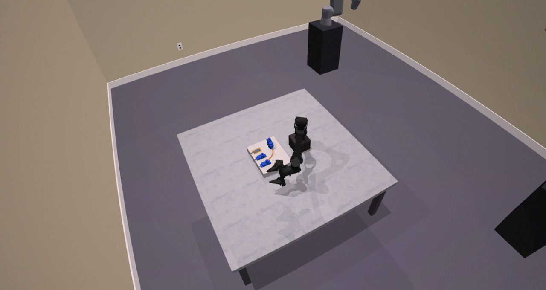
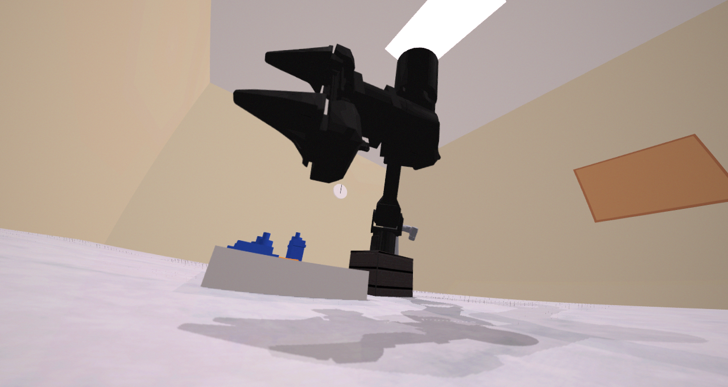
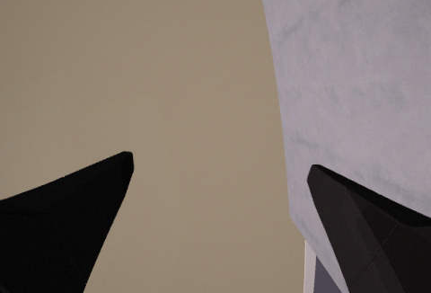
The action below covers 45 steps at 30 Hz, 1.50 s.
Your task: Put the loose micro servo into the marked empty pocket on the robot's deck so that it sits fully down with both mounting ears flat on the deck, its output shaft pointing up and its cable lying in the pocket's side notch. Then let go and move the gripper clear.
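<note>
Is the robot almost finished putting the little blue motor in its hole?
Not yet; nothing looks done. The marked pocket with the orange outline is still empty, and the loose micro servo stands on the white deck, its orange cable curling beside it. The gripper is open, holds nothing, and hangs past the deck's near edge. Left to do: grab the servo, seat it in the pocket, let go, move away.

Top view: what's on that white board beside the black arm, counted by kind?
On the white flat deck:
Blue box-shaped micro servos: 3
Orange-outlined empty pocket: 1
Thin orange cable: 1
Total: 5
</note>
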Available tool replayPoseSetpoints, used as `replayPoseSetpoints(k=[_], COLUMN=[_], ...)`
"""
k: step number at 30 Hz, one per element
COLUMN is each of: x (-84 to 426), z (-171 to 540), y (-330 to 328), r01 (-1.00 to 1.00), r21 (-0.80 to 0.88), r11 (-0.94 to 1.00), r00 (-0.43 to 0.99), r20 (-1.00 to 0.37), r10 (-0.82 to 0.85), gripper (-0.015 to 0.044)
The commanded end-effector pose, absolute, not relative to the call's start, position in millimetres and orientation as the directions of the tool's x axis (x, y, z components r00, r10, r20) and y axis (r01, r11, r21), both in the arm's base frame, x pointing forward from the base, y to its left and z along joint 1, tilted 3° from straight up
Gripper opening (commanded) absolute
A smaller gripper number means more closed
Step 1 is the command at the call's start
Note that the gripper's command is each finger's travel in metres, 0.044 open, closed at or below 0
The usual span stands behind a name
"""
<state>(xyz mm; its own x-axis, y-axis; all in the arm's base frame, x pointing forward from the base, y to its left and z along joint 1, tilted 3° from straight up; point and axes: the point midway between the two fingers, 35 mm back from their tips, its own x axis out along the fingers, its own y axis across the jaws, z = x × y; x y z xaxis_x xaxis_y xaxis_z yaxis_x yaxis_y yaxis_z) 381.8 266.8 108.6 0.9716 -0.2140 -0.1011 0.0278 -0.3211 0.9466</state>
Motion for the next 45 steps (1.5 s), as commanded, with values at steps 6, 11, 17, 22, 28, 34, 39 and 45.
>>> replayPoseSetpoints(k=[6, 11, 17, 22, 28, 34, 39, 45], x=[401.9, 407.4, 416.1, 422.4, 428.2, 431.6, 433.0, 432.5], z=[106.5, 103.6, 100.3, 96.9, 92.7, 87.6, 83.7, 78.7], y=[237.8, 225.8, 208.5, 192.7, 172.9, 150.9, 132.6, 110.6], r01=[0.162, 0.219, 0.3, 0.365, 0.429, 0.472, 0.487, 0.473], r21=[0.987, 0.972, 0.918, 0.84, 0.715, 0.563, 0.419, 0.235], r11=[-0.018, 0.087, 0.26, 0.401, 0.552, 0.679, 0.767, 0.849], r00=[0.959, 0.952, 0.939, 0.925, 0.903, 0.876, 0.85, 0.812], r20=[-0.161, -0.193, -0.236, -0.277, -0.329, -0.384, -0.431, -0.489], r10=[-0.232, -0.239, -0.251, -0.262, -0.276, -0.291, -0.304, -0.317], gripper=[0.044, 0.044, 0.044, 0.044, 0.044, 0.044, 0.044, 0.044])
